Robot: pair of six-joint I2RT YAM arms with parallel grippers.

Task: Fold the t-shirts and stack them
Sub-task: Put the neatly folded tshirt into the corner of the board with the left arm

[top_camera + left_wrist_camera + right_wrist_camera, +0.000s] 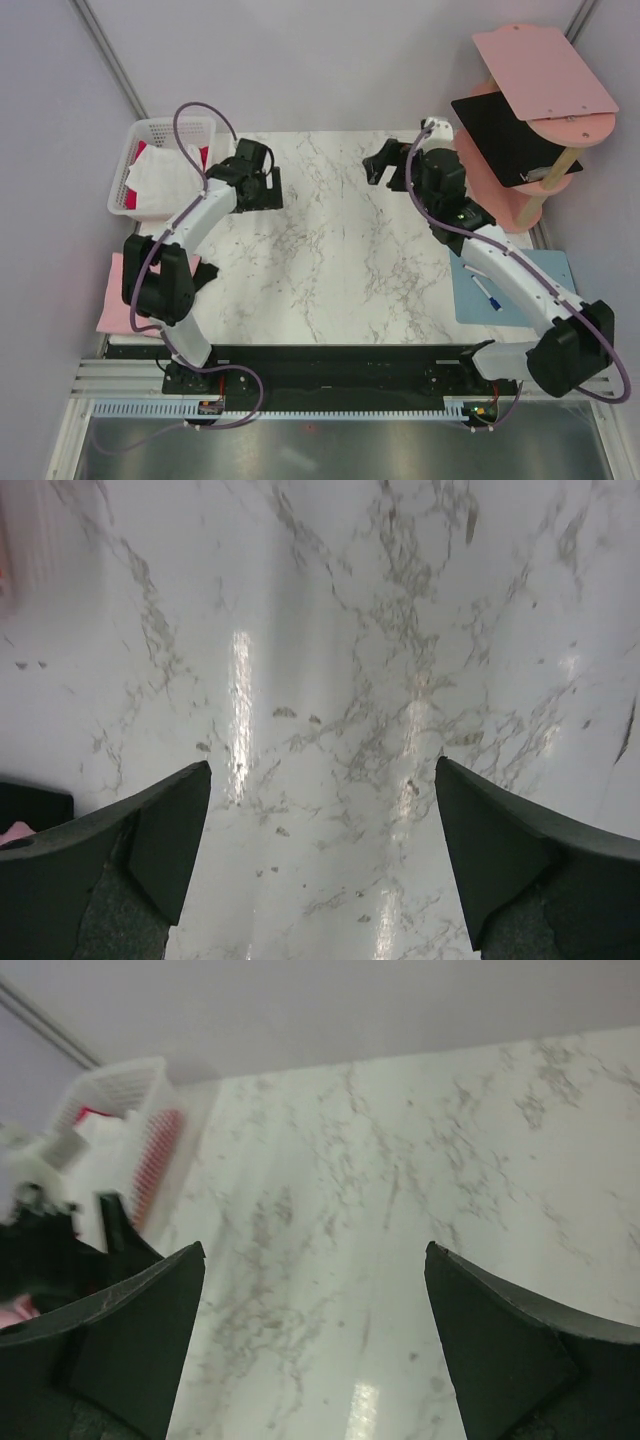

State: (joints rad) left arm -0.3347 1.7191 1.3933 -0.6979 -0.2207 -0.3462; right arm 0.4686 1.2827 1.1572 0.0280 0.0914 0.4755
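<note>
Left arm: it rises from its base at the near left corner, with the elbow folded over the left edge of the marble bench [340, 260] and the forearm reaching toward the far left. My left tool [262, 186] is over bare marble just beside the white basket [172, 121]. Its jaws are spread wide with nothing between them, and its wrist view confirms this [322, 763]. It is held clear above the marble.

Right arm: it stretches diagonally from the near right corner toward the far side. My right tool [388, 170] is over bare marble near the pink shelf [540, 65]. Its jaws are also spread wide and empty [315, 1247].

T-shirts:
- The white t-shirt [160, 175] lies crumpled in the basket on top of the red t-shirt [140, 150], which shows only at the edges.
- The light pink t-shirt [118, 300] lies at the left bench edge, partly hidden under my left elbow.
- A stiff black board, not a t-shirt [505, 135], lies flat on the shelf's middle board, with its far part covered by the top board.

Limits of view:
- The left wrist view shows marble and little else. There is a pink blur in its upper left corner that I cannot identify.
- The right wrist view alone shows the basket [135, 1085] from the side, with red showing through its lattice and my blurred left arm in front of it.
- Only the overhead view shows the black board and the light blue mat [530, 270]
</note>
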